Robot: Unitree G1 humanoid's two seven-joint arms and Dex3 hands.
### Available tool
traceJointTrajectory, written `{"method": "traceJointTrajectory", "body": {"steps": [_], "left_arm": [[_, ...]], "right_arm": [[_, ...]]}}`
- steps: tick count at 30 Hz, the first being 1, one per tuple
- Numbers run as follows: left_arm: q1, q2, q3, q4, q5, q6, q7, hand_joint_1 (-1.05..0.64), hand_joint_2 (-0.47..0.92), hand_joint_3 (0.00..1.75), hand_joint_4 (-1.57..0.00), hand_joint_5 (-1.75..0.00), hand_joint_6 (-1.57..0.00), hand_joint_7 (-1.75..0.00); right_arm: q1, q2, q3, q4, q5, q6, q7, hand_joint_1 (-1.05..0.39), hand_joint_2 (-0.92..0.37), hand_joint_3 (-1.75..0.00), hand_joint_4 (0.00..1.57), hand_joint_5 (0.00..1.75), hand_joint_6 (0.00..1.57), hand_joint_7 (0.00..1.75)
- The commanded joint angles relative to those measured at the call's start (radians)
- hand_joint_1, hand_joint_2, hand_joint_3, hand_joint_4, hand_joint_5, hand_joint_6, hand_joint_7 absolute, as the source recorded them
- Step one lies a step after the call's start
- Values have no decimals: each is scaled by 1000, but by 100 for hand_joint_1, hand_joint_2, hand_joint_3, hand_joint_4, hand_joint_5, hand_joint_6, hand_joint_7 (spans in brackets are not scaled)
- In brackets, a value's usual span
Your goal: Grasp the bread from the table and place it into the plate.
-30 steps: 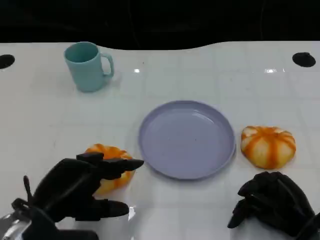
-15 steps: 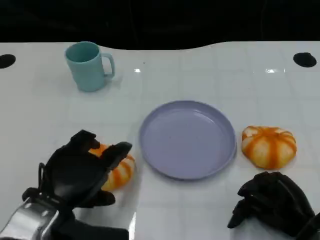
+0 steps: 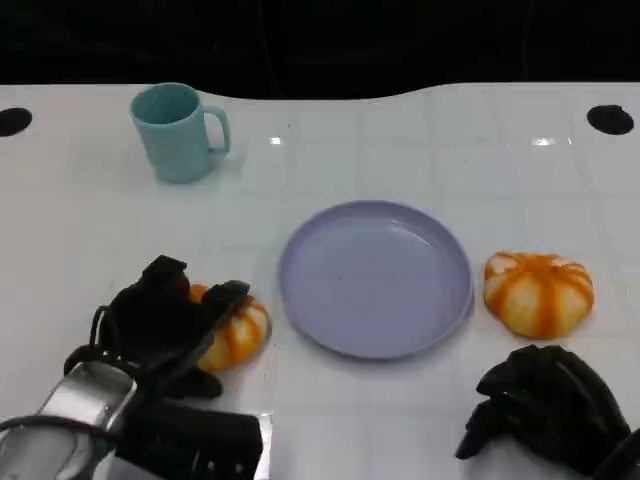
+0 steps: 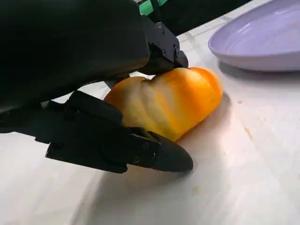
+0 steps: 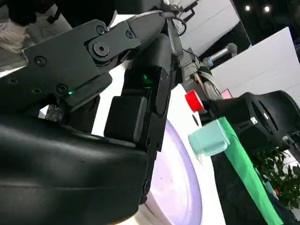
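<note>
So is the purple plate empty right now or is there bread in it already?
Empty. The plate shows only its bare purple surface; one bread sits on the table under the left hand, another bread beside the plate.

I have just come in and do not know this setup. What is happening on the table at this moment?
The left robot hand has its fingers open around an orange bread that is still resting on the white table, left of the purple plate. A second bread lies to the right of the plate, near the right robot hand, which sits curled and holds nothing. A teal mug stands at the far left.
</note>
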Motion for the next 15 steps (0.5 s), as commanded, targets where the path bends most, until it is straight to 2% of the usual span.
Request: {"method": "traceJointTrajectory", "body": {"steps": [1,6,8,9,10,13,15], "left_arm": [[-39,-3,-46,131,-45,-8,-6,-76,92,2,0,-134,-20,-1],[-75,-11,-81,227,-96,-50,43,-67,92,2,0,-137,-22,-3],[-85,-13,-87,256,-118,-75,71,-58,92,3,0,-150,-27,-7],[-89,-13,-91,271,-126,-93,101,-49,92,7,-14,-163,-41,-15],[-93,-12,-94,287,-130,-114,143,-43,92,13,-37,-167,-55,-27],[-108,-13,-100,349,-146,-184,276,-33,92,38,-104,-169,-94,-65],[-122,-16,-109,396,-149,-213,345,-31,92,49,-122,-168,-103,-86]], "right_arm": [[22,-15,-1,12,-7,11,-4,-65,-71,0,157,30,157,2],[24,-15,0,12,-7,11,-1,-63,-72,0,157,29,157,2],[26,-14,2,6,-10,12,-8,-63,-71,0,157,30,157,2],[26,-14,2,7,-11,9,-8,-63,-71,0,157,30,157,3],[26,-14,1,9,-10,8,-7,-63,-71,0,157,30,157,3],[26,-14,0,8,-5,11,-2,-63,-71,0,157,29,157,2],[26,-13,-1,8,-4,11,0,-63,-71,0,157,29,157,2]]}}
